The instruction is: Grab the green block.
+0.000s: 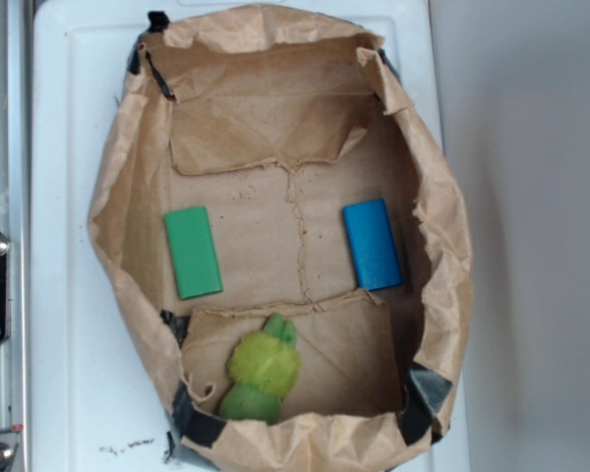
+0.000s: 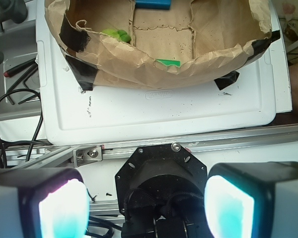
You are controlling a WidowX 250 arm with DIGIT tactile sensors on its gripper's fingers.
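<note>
The green block (image 1: 193, 252) lies flat on the left side of the brown paper-lined basin (image 1: 118, 177) in the exterior view. In the wrist view only a sliver of the green block (image 2: 168, 63) shows over the paper rim. My gripper (image 2: 146, 206) is open, its two glowing pads (image 2: 63, 210) far apart with nothing between them. It hangs outside the basin, over the metal rail and the robot's black base, well short of the block. The gripper does not appear in the exterior view.
A blue block (image 1: 372, 244) lies at the right of the basin. A fuzzy lime-green plush toy (image 1: 261, 369) sits at the near end. The paper walls (image 2: 154, 54) stand high, taped with black tape (image 2: 75, 37). Cables and hex keys (image 2: 20, 79) lie left.
</note>
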